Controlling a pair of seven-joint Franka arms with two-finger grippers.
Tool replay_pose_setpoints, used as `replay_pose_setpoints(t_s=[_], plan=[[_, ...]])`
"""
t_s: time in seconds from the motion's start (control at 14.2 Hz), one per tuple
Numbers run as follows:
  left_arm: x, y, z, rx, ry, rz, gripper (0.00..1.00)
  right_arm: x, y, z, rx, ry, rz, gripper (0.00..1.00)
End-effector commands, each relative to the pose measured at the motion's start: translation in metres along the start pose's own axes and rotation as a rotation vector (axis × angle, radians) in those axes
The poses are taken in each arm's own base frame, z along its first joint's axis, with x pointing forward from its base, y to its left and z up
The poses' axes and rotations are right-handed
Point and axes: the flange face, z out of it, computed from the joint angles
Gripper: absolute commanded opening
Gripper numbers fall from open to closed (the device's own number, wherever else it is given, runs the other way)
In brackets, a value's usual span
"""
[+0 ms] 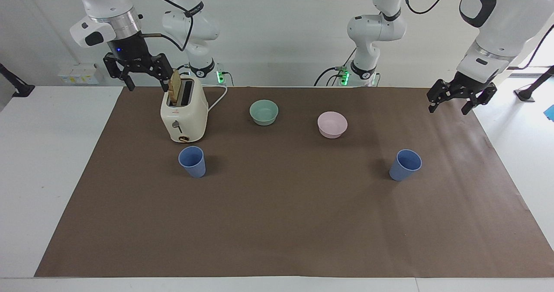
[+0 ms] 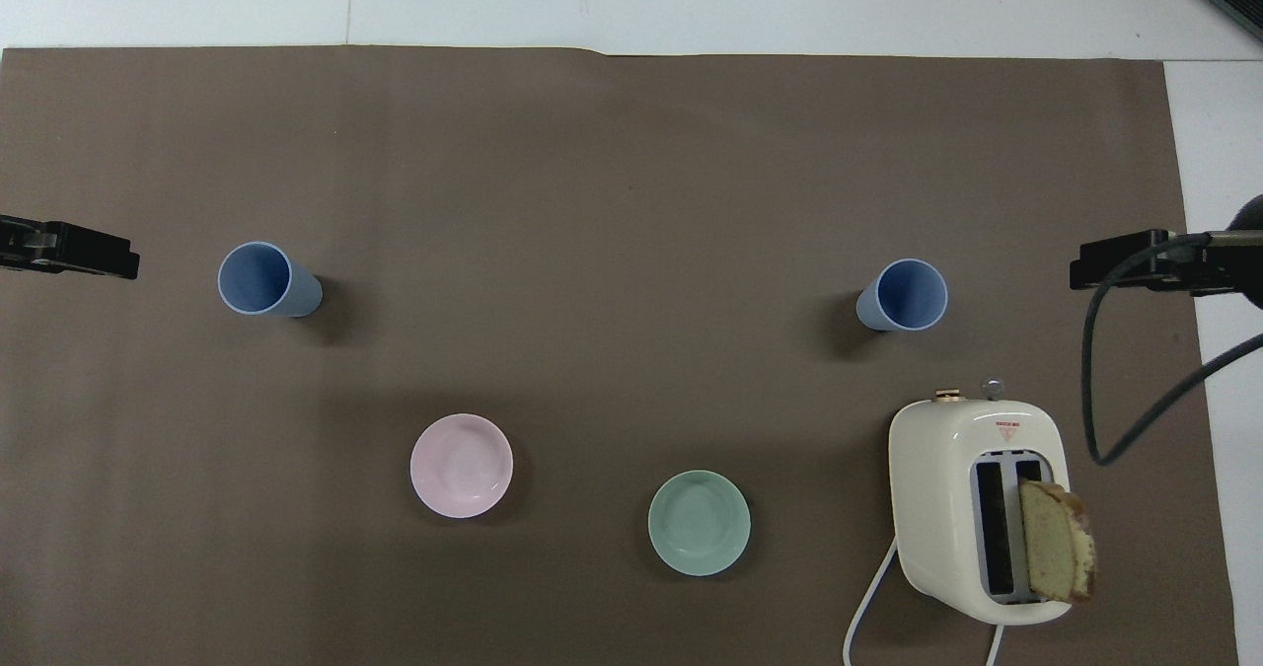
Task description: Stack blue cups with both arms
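Observation:
Two blue cups stand upright and apart on the brown mat. One cup is toward the right arm's end, just farther from the robots than the toaster. The other cup is toward the left arm's end. My right gripper is open and empty, raised over the mat's edge at its own end, beside the toaster. My left gripper is open and empty, raised over the mat's edge at its own end. Neither gripper touches a cup.
A cream toaster holds a slice of bread in one slot, its cord trailing toward the robots. A mint-green bowl and a pink bowl sit nearer the robots than the cups.

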Motion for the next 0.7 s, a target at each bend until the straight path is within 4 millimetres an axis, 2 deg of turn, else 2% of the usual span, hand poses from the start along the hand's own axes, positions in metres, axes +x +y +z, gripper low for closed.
replay_pose_setpoints(t_s=[0.0, 0.63], plan=[[-0.0050, -0.0034, -0.0048, 0.016, -0.009, 0.010, 1.00, -0.0028, 0.0031, -0.0035, -0.006, -0.004, 0.019, 1.00], [-0.0041, -0.0035, -0.0056, 0.016, -0.004, 0.001, 1.00, -0.0028, 0.0031, -0.0035, -0.006, -0.004, 0.019, 1.00]])
